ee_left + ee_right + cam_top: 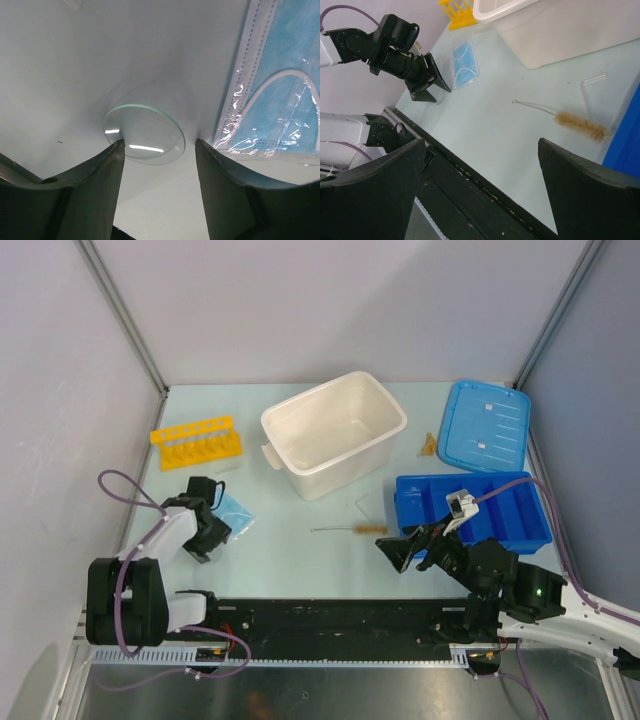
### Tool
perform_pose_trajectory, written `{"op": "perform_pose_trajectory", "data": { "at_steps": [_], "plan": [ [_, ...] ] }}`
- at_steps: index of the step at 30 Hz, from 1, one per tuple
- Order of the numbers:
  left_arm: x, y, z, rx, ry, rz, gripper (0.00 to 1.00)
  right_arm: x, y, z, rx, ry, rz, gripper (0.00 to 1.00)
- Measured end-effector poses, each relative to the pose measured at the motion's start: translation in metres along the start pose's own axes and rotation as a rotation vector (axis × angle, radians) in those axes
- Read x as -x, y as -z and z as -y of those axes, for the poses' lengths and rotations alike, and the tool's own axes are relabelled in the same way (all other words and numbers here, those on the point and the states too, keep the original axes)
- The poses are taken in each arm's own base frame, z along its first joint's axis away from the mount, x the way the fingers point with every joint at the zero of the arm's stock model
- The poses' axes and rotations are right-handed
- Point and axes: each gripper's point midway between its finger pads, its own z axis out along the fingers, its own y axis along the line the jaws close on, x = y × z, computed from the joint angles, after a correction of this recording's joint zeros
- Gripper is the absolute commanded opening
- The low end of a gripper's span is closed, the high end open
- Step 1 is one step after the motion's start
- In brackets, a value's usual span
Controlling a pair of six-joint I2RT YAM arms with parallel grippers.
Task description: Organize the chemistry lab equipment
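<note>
In the left wrist view a round clear glass dish (145, 132) lies flat on the table. My left gripper (159, 145) is open over its near edge, and the left fingertip (116, 150) overlaps its rim. A pale blue packet in clear wrap (280, 100) lies just right of the right finger. From above, the left gripper (205, 530) sits beside that packet (234, 510). The wire brush with tan bristles (352, 530) lies mid-table and also shows in the right wrist view (582, 125). My right gripper (402, 550) hovers open and empty (481, 142) near the front rail.
A yellow holed rack (197, 443) stands at the back left. The big white tub (333, 433) is in the middle, with a blue lid (486, 425) and a blue divided tray (470, 510) to the right. A small amber piece (428, 445) lies by the lid.
</note>
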Motion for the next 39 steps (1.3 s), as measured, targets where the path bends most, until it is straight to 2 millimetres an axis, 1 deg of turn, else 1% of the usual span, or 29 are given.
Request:
{"op": "perform_pose_trajectory", "data": {
  "at_steps": [1, 5, 7, 11, 14, 19, 21, 28, 33, 39],
  "plan": [
    [-0.001, 0.001, 0.000, -0.005, 0.001, 0.000, 0.64, 0.000, 0.000, 0.000, 0.000, 0.000, 0.000, 0.99],
    [-0.003, 0.003, -0.002, -0.025, 0.008, 0.003, 0.75, -0.001, -0.001, 0.000, -0.003, -0.001, -0.004, 0.99],
    [-0.003, 0.003, -0.002, -0.025, 0.005, 0.003, 0.79, -0.002, -0.001, 0.000, -0.005, -0.003, -0.007, 0.99],
    [-0.002, 0.003, -0.004, -0.018, -0.004, 0.007, 0.82, -0.003, -0.001, 0.001, -0.008, -0.002, -0.011, 0.99],
    [0.001, 0.004, -0.005, -0.015, -0.006, 0.009, 0.82, -0.004, -0.001, 0.003, -0.016, -0.002, -0.013, 0.99],
    [0.017, 0.004, -0.012, 0.007, 0.034, 0.032, 0.81, -0.003, 0.002, 0.007, -0.029, -0.003, -0.010, 0.99],
    [0.019, 0.004, -0.014, 0.013, 0.041, 0.037, 0.80, -0.003, 0.002, 0.007, -0.030, -0.003, -0.008, 0.99],
    [0.017, 0.001, -0.015, 0.026, 0.038, 0.025, 0.80, -0.002, 0.002, 0.008, -0.033, -0.002, -0.006, 0.99],
    [0.018, -0.001, -0.012, 0.012, 0.041, 0.027, 0.78, -0.002, 0.004, 0.009, -0.032, -0.004, -0.003, 0.99],
    [0.013, -0.006, -0.010, -0.006, 0.049, 0.014, 0.74, 0.002, 0.006, 0.008, -0.025, -0.013, 0.010, 0.99]
  ]
}}
